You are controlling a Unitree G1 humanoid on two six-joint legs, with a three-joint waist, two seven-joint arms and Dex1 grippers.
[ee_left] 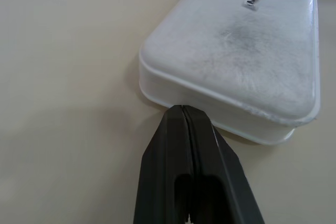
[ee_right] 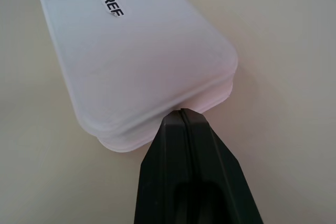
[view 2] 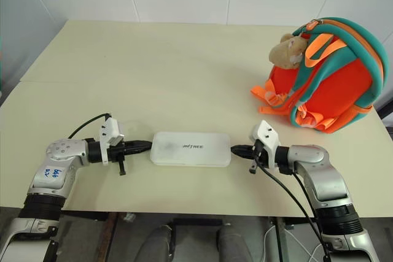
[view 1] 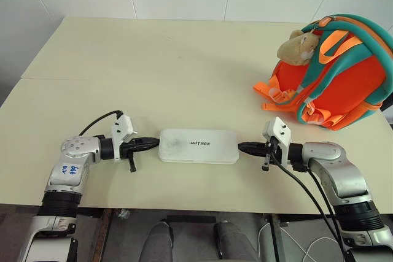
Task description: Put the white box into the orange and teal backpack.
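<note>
On the beige table (view 1: 184, 59), both arms point inward, clenched fingers (ee_left: 184, 129) touching the white box's (view 1: 198, 146) ends.

Left gripper (ee_left: 184, 109) black fingers pressed together, tips touching end wall of flat white plastic box (ee_left: 236, 51) on beige table (ee_left: 68, 77).

The orange and teal backpack (view 1: 344, 78) is cut off at the right edge, its opening hidden.
</note>
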